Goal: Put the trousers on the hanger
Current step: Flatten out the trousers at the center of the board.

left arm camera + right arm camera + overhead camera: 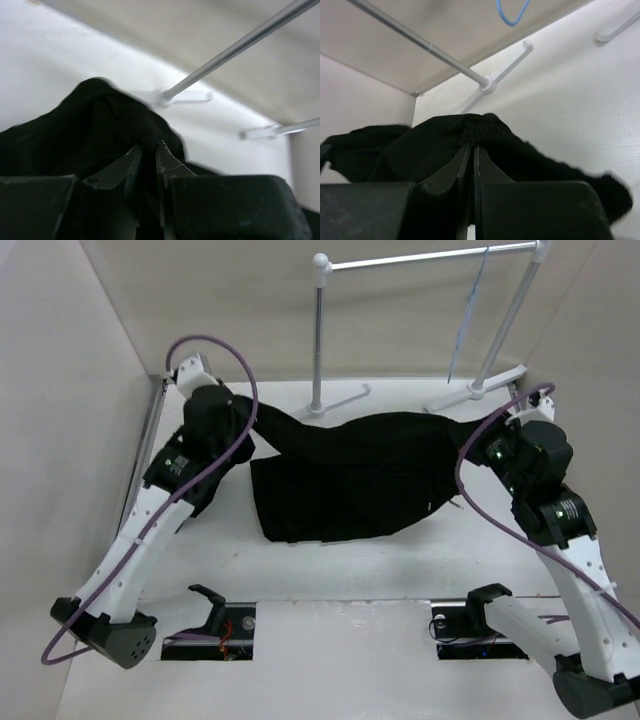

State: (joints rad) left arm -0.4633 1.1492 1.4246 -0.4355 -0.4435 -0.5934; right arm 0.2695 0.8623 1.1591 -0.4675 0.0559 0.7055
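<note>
While left hand (pixel 149 145) and right hand (pixel 471 146) each pinch the trousers (pixel 350 475), hanger (pixel 470 315) hangs on rack (pixel 430 257).

On the table (pixel 330 575), trousers (pixel 350 475) before the rack (pixel 318 340); hanger (pixel 470 318) on its right end.

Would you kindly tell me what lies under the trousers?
White table shows around the trousers, pinched by the left gripper and right gripper; anything beneath the draped cloth is hidden.
</note>
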